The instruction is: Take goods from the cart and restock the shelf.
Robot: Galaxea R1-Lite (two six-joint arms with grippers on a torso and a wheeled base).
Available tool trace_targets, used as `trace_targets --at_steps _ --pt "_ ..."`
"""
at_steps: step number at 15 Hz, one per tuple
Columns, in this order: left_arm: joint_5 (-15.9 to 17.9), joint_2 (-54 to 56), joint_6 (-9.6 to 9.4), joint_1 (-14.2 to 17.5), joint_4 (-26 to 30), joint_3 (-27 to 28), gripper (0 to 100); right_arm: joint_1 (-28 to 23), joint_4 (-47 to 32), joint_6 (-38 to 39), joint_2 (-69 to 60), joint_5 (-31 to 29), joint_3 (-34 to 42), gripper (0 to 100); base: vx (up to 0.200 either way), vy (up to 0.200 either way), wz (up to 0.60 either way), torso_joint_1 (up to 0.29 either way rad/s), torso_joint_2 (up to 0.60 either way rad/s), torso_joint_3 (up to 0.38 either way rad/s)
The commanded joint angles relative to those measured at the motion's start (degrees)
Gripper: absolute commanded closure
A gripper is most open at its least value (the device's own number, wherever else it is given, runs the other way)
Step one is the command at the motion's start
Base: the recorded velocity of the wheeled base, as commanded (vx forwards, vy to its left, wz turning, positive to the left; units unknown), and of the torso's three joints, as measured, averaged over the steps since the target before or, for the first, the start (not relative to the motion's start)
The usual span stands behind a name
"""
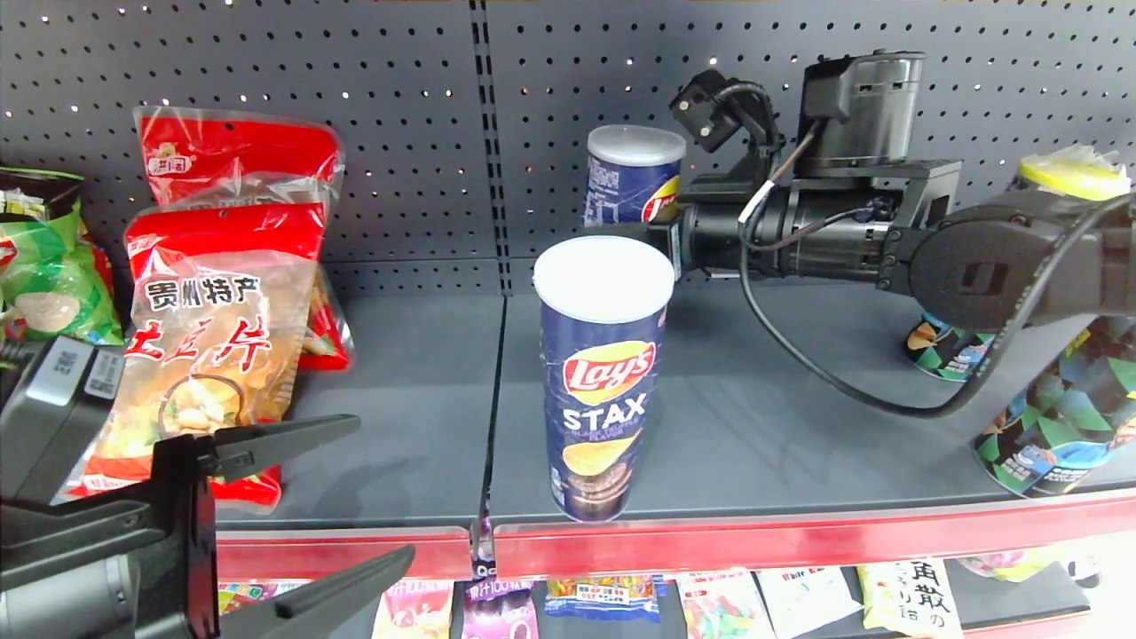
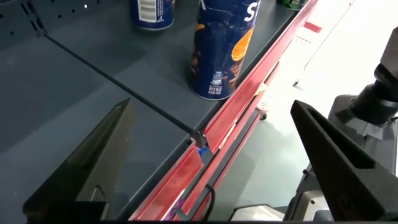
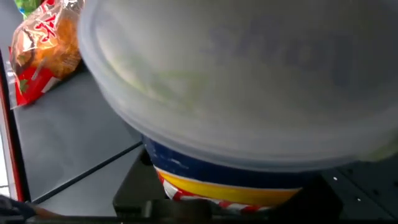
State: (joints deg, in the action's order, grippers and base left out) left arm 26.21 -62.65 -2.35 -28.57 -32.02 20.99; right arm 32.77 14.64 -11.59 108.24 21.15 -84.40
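The right tool (image 1: 646, 232) lies across the shelf (image 1: 781, 417) at the rear can (image 1: 632, 173), which stands upright near the pegboard (image 1: 399, 133). Its fingers are closed on the can's sides high on the body, which leaves the lid free and holds the can vertical. The front can (image 1: 603, 382) hides whether the rear can's base rests on the shelf. The front can stands upright at the shelf's front edge, just ahead of the rear can, so the two form a front-to-back row. The left tool (image 1: 382, 488) hangs spread wide and empty before the shelf edge, near the snack bags (image 1: 213, 328) and well apart from the right arm.
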Motion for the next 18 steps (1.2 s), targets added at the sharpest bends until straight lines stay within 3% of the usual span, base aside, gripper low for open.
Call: trace_targets --at_steps 1,9,10,16,18 --pt "-0.1 -0.1 -0.02 0.0 -0.1 0.0 0 0.3 0.0 0.0 0.7 0.1 -0.2 100 0.000 0.000 0.00 0.000 0.00 0.000" --pt "0.0 -0.6 -0.02 0.0 -0.1 0.0 0 0.3 0.0 0.2 1.7 0.0 0.4 100 0.000 0.000 0.00 0.000 0.00 0.000" --pt "0.0 -0.7 -0.02 0.0 -0.1 -0.2 0 0.4 0.0 0.3 1.6 0.0 0.9 0 0.000 0.000 0.00 0.000 0.00 0.000" --pt "0.0 -2.2 -0.02 0.0 -0.1 0.4 0 0.3 -0.1 0.4 -1.2 -0.4 3.7 0 0.000 0.000 0.00 0.000 0.00 0.000" --pt "0.0 -4.1 -0.46 0.1 -0.4 0.5 0 0.0 0.0 0.4 -5.0 -1.8 8.4 0 0.000 0.000 0.00 0.000 0.00 0.000"
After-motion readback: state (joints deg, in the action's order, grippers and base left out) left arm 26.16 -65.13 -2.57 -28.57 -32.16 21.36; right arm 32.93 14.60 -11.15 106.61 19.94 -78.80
